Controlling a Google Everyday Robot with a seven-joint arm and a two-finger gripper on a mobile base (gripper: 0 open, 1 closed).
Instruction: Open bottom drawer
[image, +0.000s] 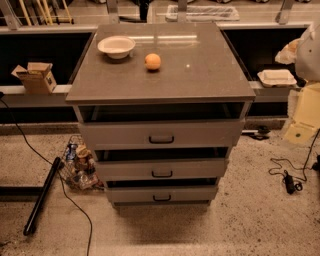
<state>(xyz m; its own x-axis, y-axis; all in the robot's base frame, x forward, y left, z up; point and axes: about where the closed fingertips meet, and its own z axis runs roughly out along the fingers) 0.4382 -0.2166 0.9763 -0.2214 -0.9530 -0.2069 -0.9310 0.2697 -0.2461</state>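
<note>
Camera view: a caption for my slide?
Bowl and orange top a grey cabinet; bottom drawer untouched, gripper out of view.

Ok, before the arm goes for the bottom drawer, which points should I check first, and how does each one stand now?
1. Target found: the bottom drawer is the lowest of three grey fronts. Ok.
2. Its dark handle is uncovered, with nothing in front of it. Ok.
3. Pull path: the black pole on the floor lies left of the cabinet, apart from the drawer front. Ok.
4. Loose things on top: the bowl and the orange sit back from the front edge. Ok.
5. Position of the gripper: it is not in view. Cannot tell.
</note>
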